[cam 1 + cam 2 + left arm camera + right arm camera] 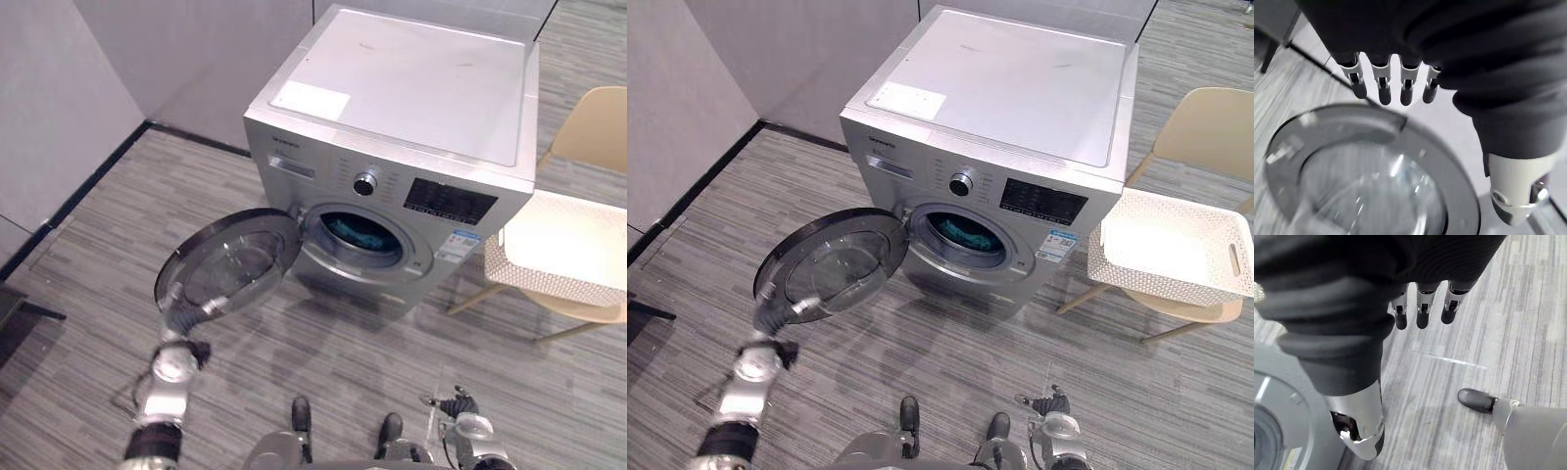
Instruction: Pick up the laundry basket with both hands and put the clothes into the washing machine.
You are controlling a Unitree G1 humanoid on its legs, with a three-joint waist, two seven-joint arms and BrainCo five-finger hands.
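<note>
Since the clothes (358, 235) already lie as a teal heap inside the drum of the washing machine (411, 88) at the frame's centre, the white basket (1136, 279) sits empty on a chair (593, 127) at the right edge. At the lower left, the left hand (1382, 83) hovers over the rim of the wide-open door (230, 259), fingers straight and grasping nothing. I cannot tell whether it touches the glass. At the lower right, the right hand (1422, 316) hangs relaxed and empty. As I judge it, a push landing on the curved glass could slip off and leave the door ajar. Cloth lying near the opening could also get pinched in the seal.
</note>
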